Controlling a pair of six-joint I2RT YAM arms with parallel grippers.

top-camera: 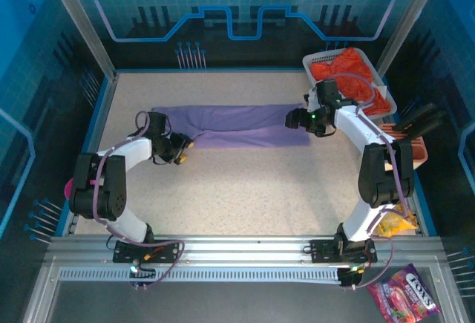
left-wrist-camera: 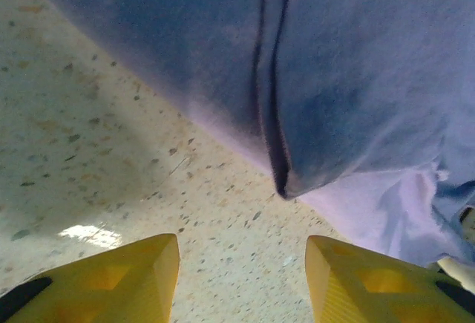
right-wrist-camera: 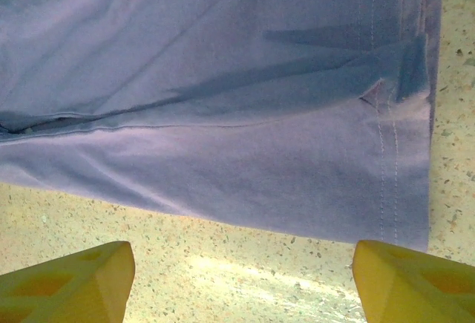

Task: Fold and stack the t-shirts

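My left end effector is half open and empty. My right end effector is wide and empty. Both are at the near edge of the purple shirt, a long strip on the counter. I should catch all layers before pinching. The orange shirt lies in the basket.

My left arm, lower left of the overhead frame, and my right arm, lower right, share one build: glossy white link shells between bulky black joint housings. A purple-grey cable loops along each. Black base plates bolt me to a silver ribbed rail. A small green light glows on my right wrist. My left gripper and right gripper carry bright yellow, wedge-shaped fingers with shallow moulded recesses.
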